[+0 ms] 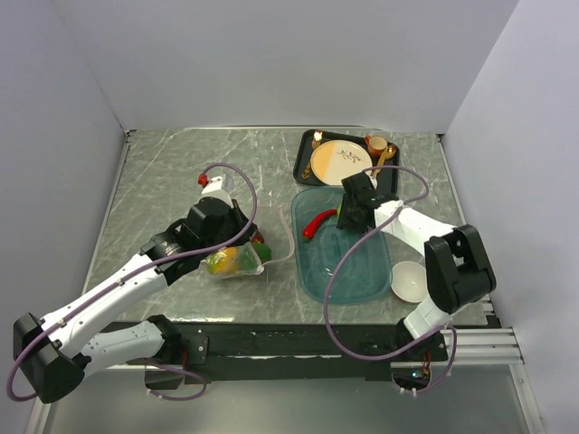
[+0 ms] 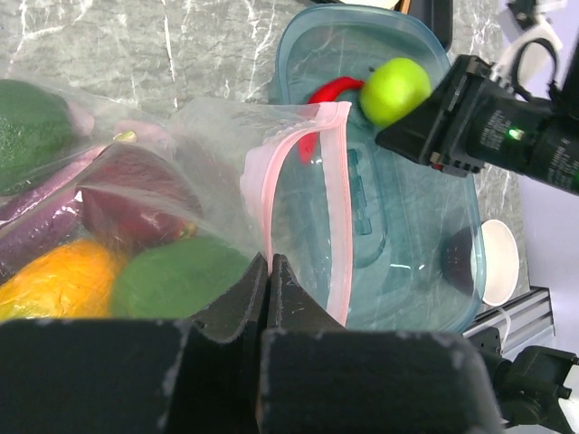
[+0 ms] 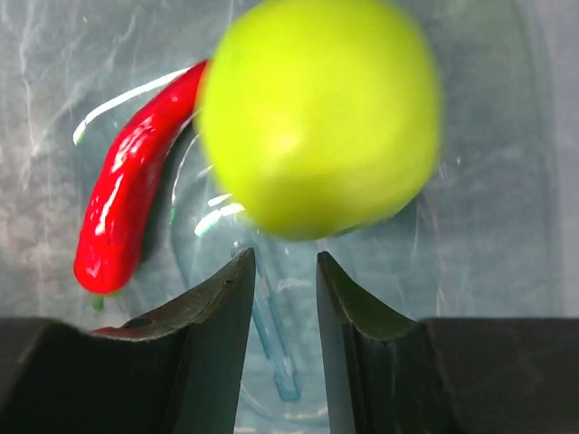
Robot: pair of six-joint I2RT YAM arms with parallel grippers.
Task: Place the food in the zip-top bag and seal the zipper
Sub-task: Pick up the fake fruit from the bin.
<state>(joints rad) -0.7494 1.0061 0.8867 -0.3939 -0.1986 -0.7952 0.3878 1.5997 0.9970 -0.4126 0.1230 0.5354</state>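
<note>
The zip-top bag (image 1: 237, 262) lies left of the teal tray (image 1: 362, 271) and holds green, orange, purple and yellow toy pieces (image 2: 163, 280). My left gripper (image 2: 269, 259) is shut on the bag's rim at the pink zipper strip (image 2: 308, 136), and the mouth gapes toward the tray (image 2: 434, 244). My right gripper (image 3: 284, 258) hovers over the tray's far end with its jaws apart. A blurred lime-green round fruit (image 3: 317, 113) sits just beyond its fingertips, not clamped. It also shows in the left wrist view (image 2: 395, 90). A red chili (image 3: 127, 217) lies in the tray (image 3: 507, 181).
A black tray (image 1: 308, 149) at the back holds the tan plate (image 1: 339, 161), gold cutlery and a wooden cup (image 1: 377, 145). A white bowl (image 1: 409, 282) stands right of the teal tray. Grey walls close in both sides.
</note>
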